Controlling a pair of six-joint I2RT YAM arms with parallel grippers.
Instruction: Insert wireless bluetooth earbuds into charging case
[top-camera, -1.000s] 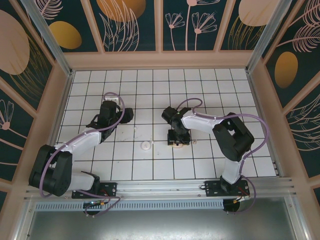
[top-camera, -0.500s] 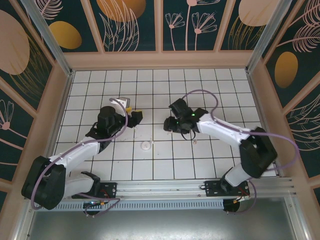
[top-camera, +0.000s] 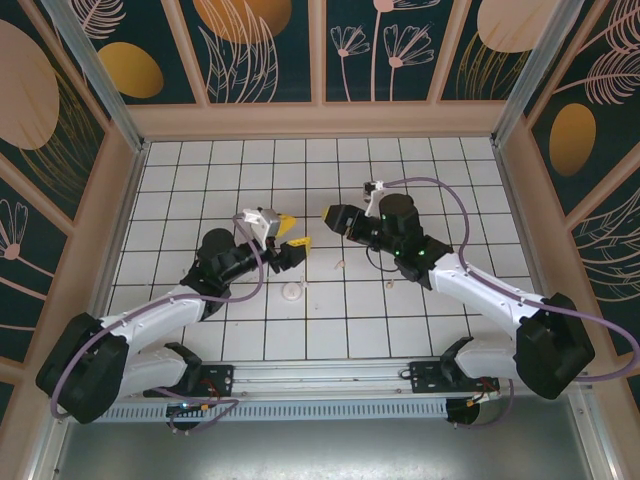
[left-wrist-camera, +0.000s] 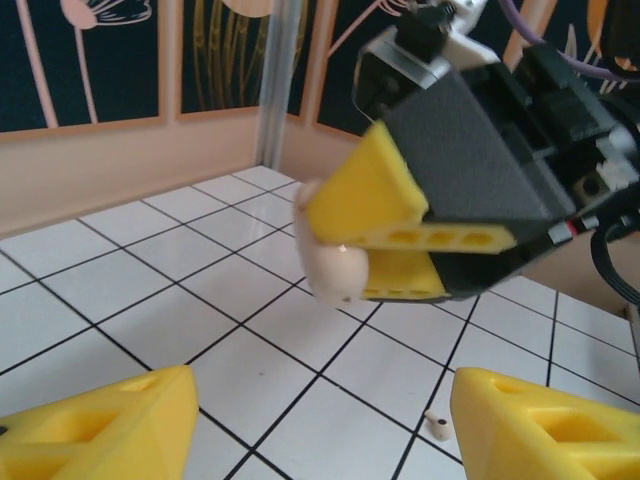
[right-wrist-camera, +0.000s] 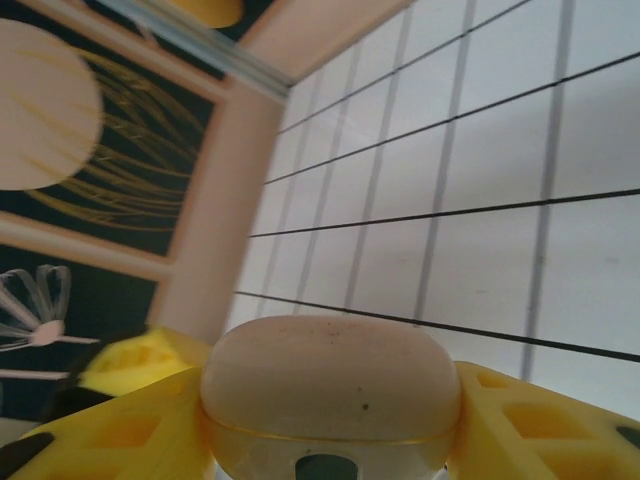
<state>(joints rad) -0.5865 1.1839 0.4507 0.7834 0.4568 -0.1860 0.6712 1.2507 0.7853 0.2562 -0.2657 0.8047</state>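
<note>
My right gripper (top-camera: 331, 218) is shut on the pale pinkish charging case (right-wrist-camera: 330, 385), holding it above the table's middle. The lid is closed, and the yellow fingers (right-wrist-camera: 540, 420) press on both of its sides. In the left wrist view the case (left-wrist-camera: 330, 258) sits between those fingers (left-wrist-camera: 375, 195). My left gripper (top-camera: 295, 234) faces it from the left, open (left-wrist-camera: 320, 430) with nothing between its fingers. One tiny pale earbud (top-camera: 340, 265) lies on the tiles below the grippers and appears again as the earbud (left-wrist-camera: 437, 425). A second earbud (top-camera: 392, 283) lies further right.
A small round white disc (top-camera: 291, 291) lies on the tiles near the front of the left gripper. The wooden side walls (top-camera: 115, 215) and back wall (top-camera: 320, 120) enclose the white grid table (top-camera: 450, 190).
The right gripper has risen from the table with the case and swung up and left. The left gripper has moved right toward it.
</note>
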